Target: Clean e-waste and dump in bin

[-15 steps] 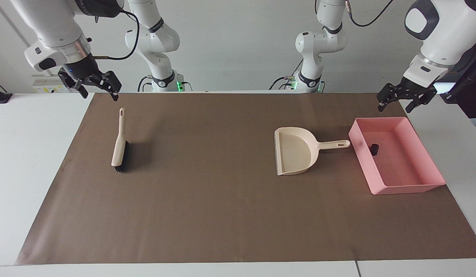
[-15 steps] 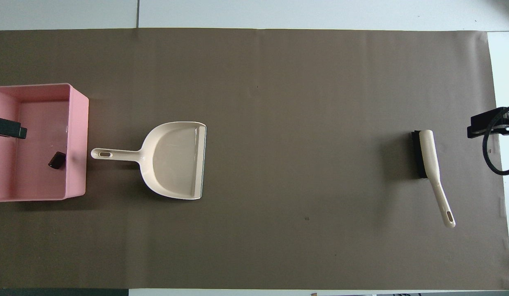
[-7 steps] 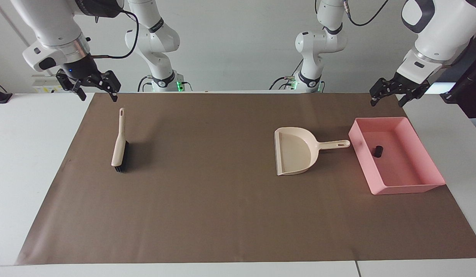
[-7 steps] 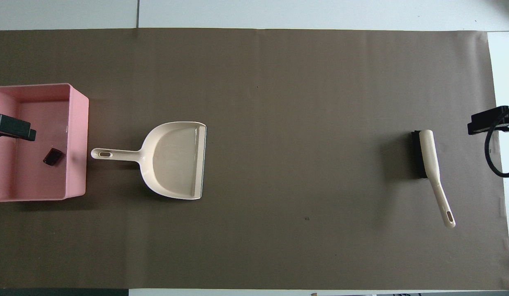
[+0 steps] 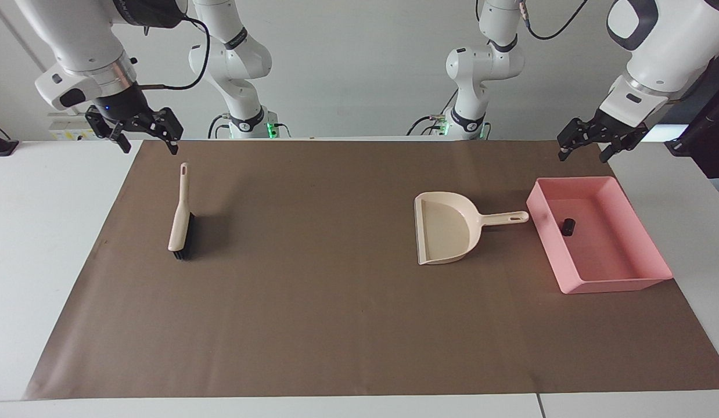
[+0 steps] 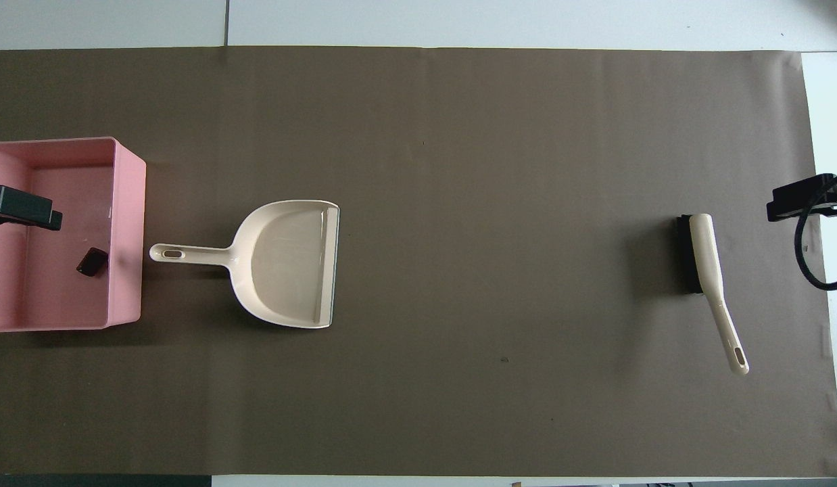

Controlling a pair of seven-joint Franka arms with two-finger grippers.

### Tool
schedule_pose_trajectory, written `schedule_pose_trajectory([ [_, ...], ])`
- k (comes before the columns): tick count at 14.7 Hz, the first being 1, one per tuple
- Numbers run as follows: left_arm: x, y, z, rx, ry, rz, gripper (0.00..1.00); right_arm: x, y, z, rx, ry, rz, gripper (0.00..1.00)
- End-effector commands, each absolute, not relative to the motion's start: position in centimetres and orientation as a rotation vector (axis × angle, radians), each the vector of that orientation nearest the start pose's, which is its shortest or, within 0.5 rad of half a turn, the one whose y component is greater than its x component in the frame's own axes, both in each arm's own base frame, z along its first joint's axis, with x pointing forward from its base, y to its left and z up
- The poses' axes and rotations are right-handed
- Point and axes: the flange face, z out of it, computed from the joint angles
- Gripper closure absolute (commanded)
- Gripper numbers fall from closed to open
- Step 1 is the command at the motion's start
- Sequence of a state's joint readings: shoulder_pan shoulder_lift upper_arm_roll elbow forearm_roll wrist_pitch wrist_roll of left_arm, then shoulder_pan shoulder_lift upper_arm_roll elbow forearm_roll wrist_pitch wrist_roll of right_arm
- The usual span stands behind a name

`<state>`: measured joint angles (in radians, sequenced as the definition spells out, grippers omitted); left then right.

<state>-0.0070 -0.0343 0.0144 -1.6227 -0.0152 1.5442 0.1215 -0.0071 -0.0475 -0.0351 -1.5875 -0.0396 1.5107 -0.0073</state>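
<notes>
The pink bin [image 5: 621, 284] [image 6: 129, 223] stands on the brown mat at the left arm's end of the table. In it lies a small black block of e-waste [image 5: 568, 226] [image 6: 92, 262]. My left gripper [image 5: 582, 155] hangs open and empty in the air over the bin; in the overhead view only one dark finger [image 6: 23, 208] shows. My right gripper [image 5: 150, 148] [image 6: 797, 203] hangs open and empty over the mat's edge at the right arm's end, beside the brush.
A beige dustpan [image 5: 446, 232] [image 6: 283, 264] lies beside the bin, its handle pointing at the bin's wall. A beige brush with black bristles [image 5: 180, 215] [image 6: 704, 257] lies at the right arm's end. The brown mat [image 5: 313, 302] covers the white table.
My left gripper has risen and drifted a little toward the right arm's end, then stopped. The black block has shifted slightly in the bin. My right gripper has barely moved.
</notes>
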Motion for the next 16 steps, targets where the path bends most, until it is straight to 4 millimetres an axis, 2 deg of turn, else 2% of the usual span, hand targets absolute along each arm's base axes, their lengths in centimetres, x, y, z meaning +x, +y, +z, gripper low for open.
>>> schedule_pose_trajectory([
  [1, 54.20, 0.41, 61.78, -3.166, 0.117, 0.073, 0.02, 53.39, -2.90, 63.75, -3.160, 0.045, 0.033, 0.00],
  [3, 54.19, 0.56, 61.88, -3.153, 0.063, 0.067, 0.02, 53.35, -3.15, 63.52, -3.160, 0.050, 0.042, 0.00],
  [16, 54.10, 0.80, 61.60, -3.116, 0.069, 0.063, 0.01, 53.31, -3.23, 63.47, -3.152, 0.059, 0.042, 0.00],
])
